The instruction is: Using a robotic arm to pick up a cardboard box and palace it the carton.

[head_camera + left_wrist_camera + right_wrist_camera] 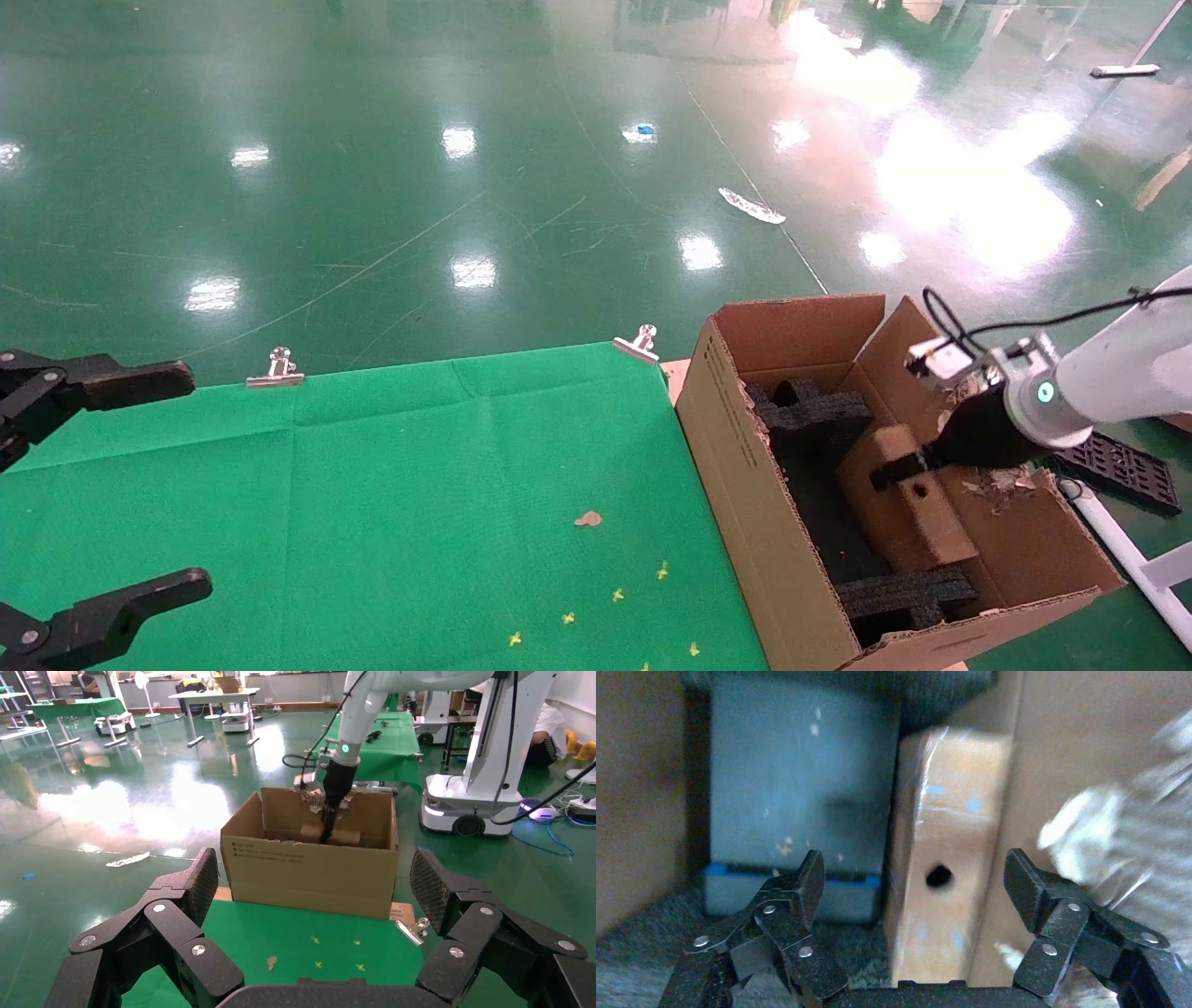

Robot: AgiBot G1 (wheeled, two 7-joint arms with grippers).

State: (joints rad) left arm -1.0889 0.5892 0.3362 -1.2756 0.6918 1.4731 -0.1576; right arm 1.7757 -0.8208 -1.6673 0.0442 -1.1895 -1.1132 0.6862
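Reaching into the carton [745,485] at the table's right edge, my right gripper [916,881] hangs with its fingers spread either side of the cardboard box [944,881], not touching it. That box lies inside the carton along its right wall, beside black foam inserts [819,410]. My left gripper [316,881] sits parked over the green cloth [419,485], fingers wide apart.
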